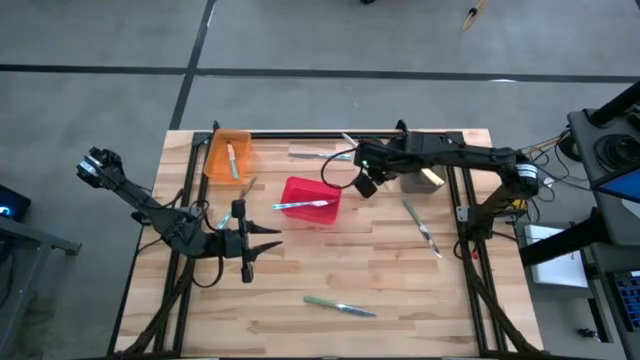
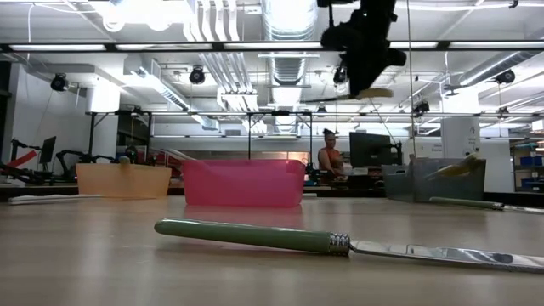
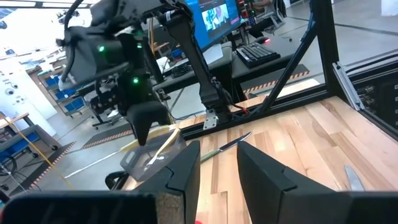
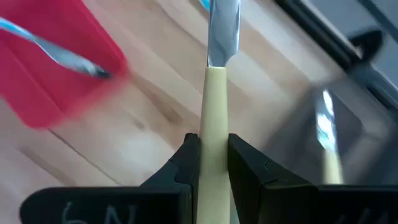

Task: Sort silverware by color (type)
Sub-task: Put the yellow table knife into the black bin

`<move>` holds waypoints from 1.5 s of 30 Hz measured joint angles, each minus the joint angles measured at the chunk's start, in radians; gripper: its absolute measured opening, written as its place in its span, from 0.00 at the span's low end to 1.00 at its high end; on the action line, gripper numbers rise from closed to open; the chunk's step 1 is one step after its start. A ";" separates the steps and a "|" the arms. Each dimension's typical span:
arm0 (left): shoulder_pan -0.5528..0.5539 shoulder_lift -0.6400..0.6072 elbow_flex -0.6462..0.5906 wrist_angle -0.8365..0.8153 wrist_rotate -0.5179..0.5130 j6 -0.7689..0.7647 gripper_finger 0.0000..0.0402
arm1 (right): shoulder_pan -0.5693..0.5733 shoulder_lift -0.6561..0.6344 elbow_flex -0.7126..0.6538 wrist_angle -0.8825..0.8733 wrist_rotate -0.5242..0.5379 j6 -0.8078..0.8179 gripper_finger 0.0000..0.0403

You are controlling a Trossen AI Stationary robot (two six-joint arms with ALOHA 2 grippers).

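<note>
The right gripper [image 4: 213,163], raised between the red bin [image 1: 310,201] and the grey bin [image 1: 422,180], clamps a yellow-handled knife [image 4: 215,99] whose long axis runs crosswise to the jaws; the grey bin lies nearer. The left gripper [image 1: 246,243] waits half-open and holding nothing near the tabletop's left edge.

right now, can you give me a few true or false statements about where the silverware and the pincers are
1. The right pincer is shut on a yellow-handled knife. True.
2. The red bin holds nothing. False: a blue-handled utensil lies in it.
3. A green-handled knife lies on the table near its front edge. True.
4. The left pincer grips a green fork. False: its fingers stand apart with nothing between them.
5. The orange bin sits to the right of the grey bin in the high view. False: the orange bin is at the left, the grey one at the right.
</note>
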 joint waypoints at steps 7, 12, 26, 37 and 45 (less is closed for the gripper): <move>0.000 0.000 0.000 0.000 0.000 -0.001 0.22 | -0.091 0.028 0.035 -0.210 -0.065 -0.062 0.12; 0.000 0.000 0.000 0.000 0.000 0.000 0.22 | -0.132 0.027 0.035 -0.302 -0.074 -0.080 0.12; 0.000 0.000 0.000 0.000 -0.001 0.000 0.22 | -0.241 0.022 0.027 -0.303 -0.144 -0.208 0.12; 0.000 0.000 0.000 0.000 -0.001 0.000 0.22 | -0.364 0.020 0.003 -0.304 -0.141 -0.255 0.12; 0.000 0.000 0.000 0.000 0.000 -0.004 0.22 | -0.452 0.020 -0.130 -0.304 -0.080 -0.256 0.12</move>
